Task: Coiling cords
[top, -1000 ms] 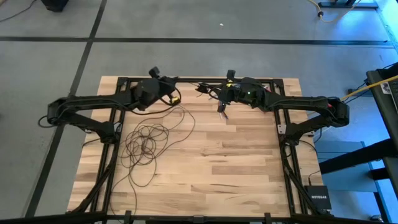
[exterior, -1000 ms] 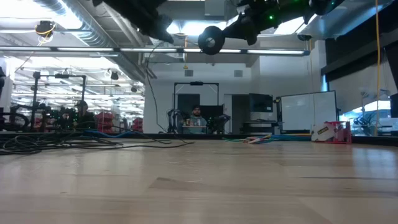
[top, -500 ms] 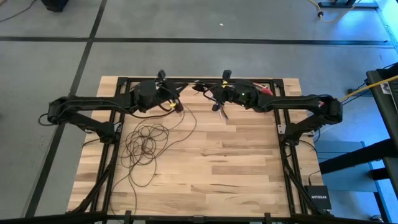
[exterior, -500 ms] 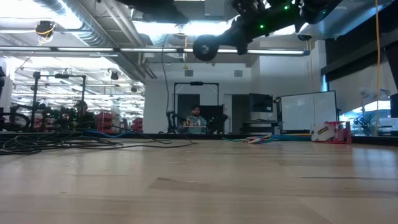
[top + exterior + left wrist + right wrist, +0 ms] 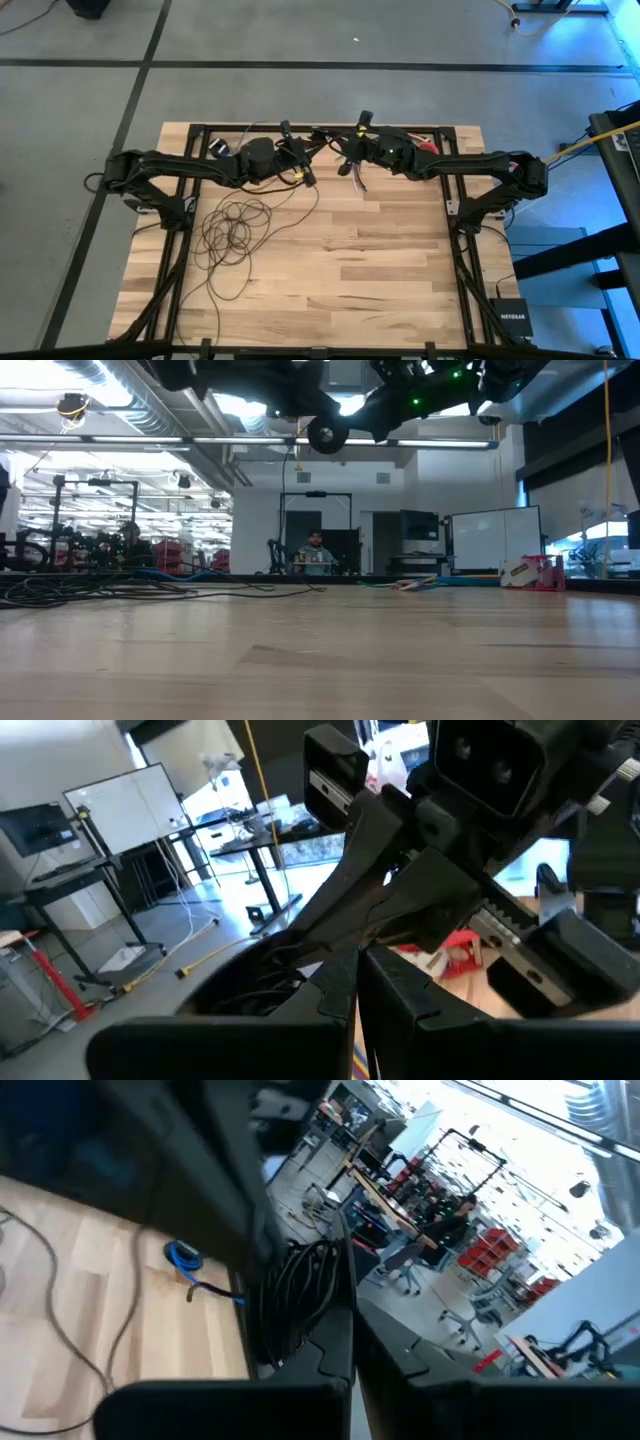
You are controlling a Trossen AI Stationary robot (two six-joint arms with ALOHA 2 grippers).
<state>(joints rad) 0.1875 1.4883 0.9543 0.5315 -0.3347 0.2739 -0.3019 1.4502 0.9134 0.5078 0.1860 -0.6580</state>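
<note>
We see the thin dark looped cords [image 5: 235,232] lying on the light wooden table [image 5: 380,270]. Left gripper [image 5: 308,176] and right gripper [image 5: 349,166], raised near the far edge, both have jaws clenched. Whether either grasps anything we cannot tell.

Both arms are matte black, built of slim tubular links joined by chunkier rounded housings. The left arm [image 5: 180,168] shows a small yellow mark near its wrist. The right arm [image 5: 470,165] carries a green light on top of its wrist block, seen as green dots in the low view. The left gripper [image 5: 355,995] has two flat, angular black fingers with bevelled edges. The right gripper [image 5: 352,1345] has the same dark, blocky fingers. Thin black cables run along the links.
</note>
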